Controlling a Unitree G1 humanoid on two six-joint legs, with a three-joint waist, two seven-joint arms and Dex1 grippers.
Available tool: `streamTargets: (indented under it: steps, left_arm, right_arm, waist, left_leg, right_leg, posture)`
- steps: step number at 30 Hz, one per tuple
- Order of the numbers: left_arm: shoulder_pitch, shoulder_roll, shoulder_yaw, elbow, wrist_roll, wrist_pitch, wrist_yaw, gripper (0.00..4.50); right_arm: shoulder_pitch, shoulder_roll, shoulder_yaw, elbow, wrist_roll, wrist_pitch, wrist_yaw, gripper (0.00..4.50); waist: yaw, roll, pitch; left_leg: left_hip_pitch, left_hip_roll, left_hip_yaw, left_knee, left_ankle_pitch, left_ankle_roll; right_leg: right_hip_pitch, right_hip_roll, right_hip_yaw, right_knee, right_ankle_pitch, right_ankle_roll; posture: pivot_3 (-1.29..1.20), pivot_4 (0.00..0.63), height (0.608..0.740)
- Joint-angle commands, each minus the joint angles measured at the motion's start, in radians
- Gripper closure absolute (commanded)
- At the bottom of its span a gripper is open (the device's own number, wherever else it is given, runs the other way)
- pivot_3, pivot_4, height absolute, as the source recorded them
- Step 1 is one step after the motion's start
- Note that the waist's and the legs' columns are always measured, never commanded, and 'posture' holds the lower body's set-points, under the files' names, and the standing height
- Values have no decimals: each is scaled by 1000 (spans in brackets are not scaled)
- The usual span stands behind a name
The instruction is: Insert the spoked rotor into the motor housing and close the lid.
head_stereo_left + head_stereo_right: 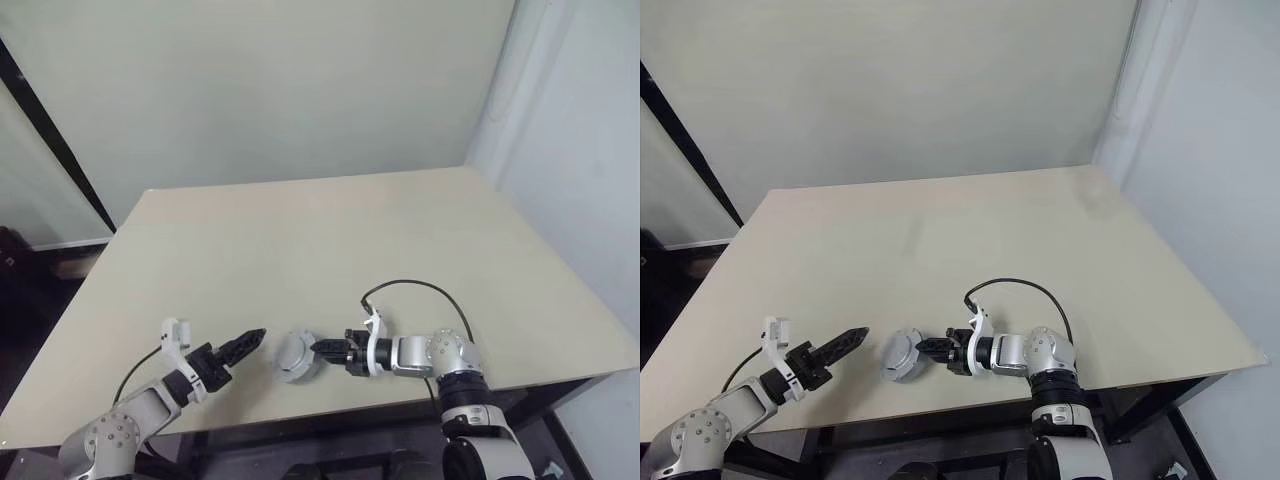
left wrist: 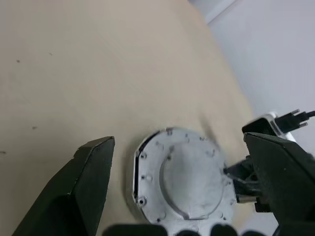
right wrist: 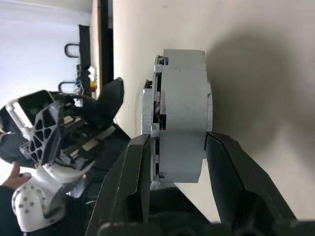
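- No brand, label or readable writing shows on the parts, the grippers or the table (image 1: 330, 230); the lid (image 2: 189, 179) carries only small screw holes around its rim.
- The motor housing (image 1: 294, 357), closed by the lid, stands tipped on its edge near the front edge of the table, about midway between the two grippers.
- The right gripper (image 1: 322, 348) is clamped on the assembly: in the right wrist view its two fingers (image 3: 133, 169) press the lid face and the housing's back, with the motor housing (image 3: 183, 123) between them. A narrow dark seam shows between lid and housing.
- The left gripper (image 1: 250, 342) is released, jaws spread wide, just beside the housing on the side away from the right gripper, not touching it.
- Beyond the housing, the table top lies bare toward the far wall; only a short strip of table separates the housing from the front edge.
- The spoked rotor cannot be seen with the housing closed.
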Motion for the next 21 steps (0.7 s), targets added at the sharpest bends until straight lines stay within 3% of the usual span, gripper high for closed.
streamTargets:
  steps: [1, 2, 11, 14, 21]
  left_arm:
    - [-8, 15, 10, -26, 12, -32, -3, 0]
    - [-9, 14, 9, -26, 16, -39, 0, 0]
    - [-24, 13, -8, -16, 57, -66, 5, 0]
    - [-29, 13, -12, -16, 64, -70, 3, 0]
    - [-27, 40, -26, -23, 109, -98, -25, 0]
  right_arm:
    - [-28, -12, 33, -27, -16, -52, 11, 3100]
    - [-28, -22, 49, -29, -27, -68, 12, 3100]
    - [-22, -75, 124, -71, -90, -147, 5, 78]
    - [-11, -112, 189, -125, -124, -195, 28, 32]
    - [39, -271, 439, -312, -275, -554, 227, 32]
  waist:
    - [0, 0, 0]
    - [0, 0, 0]
    - [0, 0, 0]
    - [0, 0, 0]
    - [-1, -1, 0]
  left_leg:
    - [0, 0, 0, 0, 0, 0]
    - [0, 0, 0, 0, 0, 0]
    - [0, 0, 0, 4, 0, 0]
    - [1, 1, -1, 5, 0, 0]
    - [0, 0, 0, 6, 0, 0]
  right_leg:
    - [0, 0, 0, 0, 0, 0]
    - [0, 0, 0, 0, 0, 0]
    - [3, 0, 0, 0, 0, 0]
    - [3, 1, -1, 1, 1, -1]
    - [4, 0, 0, 0, 1, -1]
  posture:
    - [0, 0, 740]
    - [0, 0, 740]
    - [0, 0, 740]
    - [0, 0, 740]
    - [0, 0, 740]
